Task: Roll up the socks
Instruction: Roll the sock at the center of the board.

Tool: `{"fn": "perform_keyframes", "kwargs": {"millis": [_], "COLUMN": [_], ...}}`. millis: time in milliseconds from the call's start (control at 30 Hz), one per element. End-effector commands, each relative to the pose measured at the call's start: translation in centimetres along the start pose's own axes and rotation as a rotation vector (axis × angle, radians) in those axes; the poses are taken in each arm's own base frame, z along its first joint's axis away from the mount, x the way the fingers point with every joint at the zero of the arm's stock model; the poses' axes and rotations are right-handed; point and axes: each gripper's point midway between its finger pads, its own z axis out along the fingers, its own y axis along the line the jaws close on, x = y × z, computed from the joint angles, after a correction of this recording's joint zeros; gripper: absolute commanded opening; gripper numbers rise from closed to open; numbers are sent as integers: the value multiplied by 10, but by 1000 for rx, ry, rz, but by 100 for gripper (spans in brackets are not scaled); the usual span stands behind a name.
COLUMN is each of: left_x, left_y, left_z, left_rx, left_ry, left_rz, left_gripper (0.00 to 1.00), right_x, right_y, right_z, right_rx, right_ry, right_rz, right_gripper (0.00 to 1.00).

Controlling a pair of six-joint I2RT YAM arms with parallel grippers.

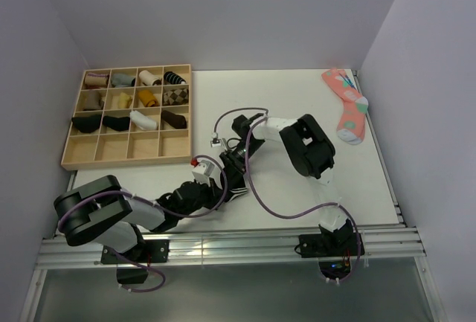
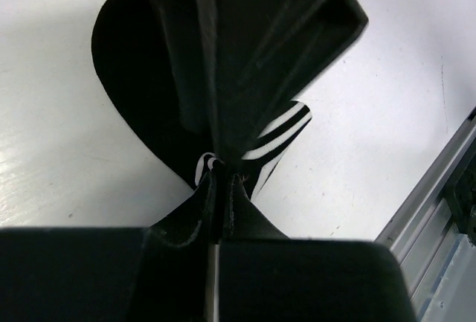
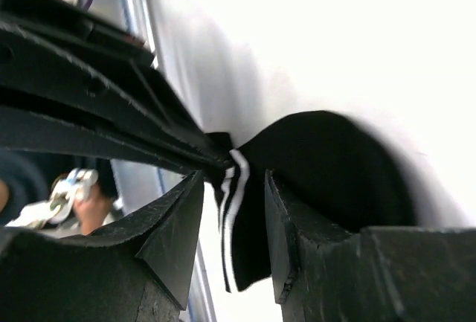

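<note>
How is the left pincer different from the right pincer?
The left pincer is shut; the right pincer stands open. The left pincer pinches the black sock at its striped cuff; the right pincer only has that cuff between its fingers, with a gap showing. Both are black and meet at the same sock.

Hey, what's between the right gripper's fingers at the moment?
The white-striped cuff of the black sock sits in the gap between the parted fingers of the right gripper, as the right wrist view shows.
</note>
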Motion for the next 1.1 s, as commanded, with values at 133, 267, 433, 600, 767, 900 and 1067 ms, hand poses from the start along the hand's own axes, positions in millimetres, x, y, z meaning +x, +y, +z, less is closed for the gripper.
{"fn": "perform_keyframes", "kwargs": {"millis": [133, 267, 433, 600, 767, 900, 1067], "left_x": [0, 2, 3, 2, 3, 1, 0], "left_y": [-4, -3, -3, -3, -3, -3, -4], "left_z": [3, 4, 5, 6, 8, 7, 7], "left_rx": [-12, -19, -25, -30, -35, -36, -37], "left_ry": [26, 35, 39, 38, 49, 42, 41], "left_rz": [-11, -17, -23, -23, -21, -23, -23], "left_gripper": [0, 0, 0, 0, 0, 0, 0], "right_x": [-43, -50, -56, -44, -38, -33, -26], "right_y": [-14, -20, -26, -43, -46, -48, -47], "right_z": [-44, -65, -88, -89, -88, -85, -70], "right_rx": [148, 187, 257, 321, 348, 344, 328], "right_ry": [-177, -249, -301, -291, -272, -248, -205], "right_rz": [-62, -51, -63, -39, -12, 11, 17], "right_gripper": [46, 46, 46, 50, 53, 53, 53]}}
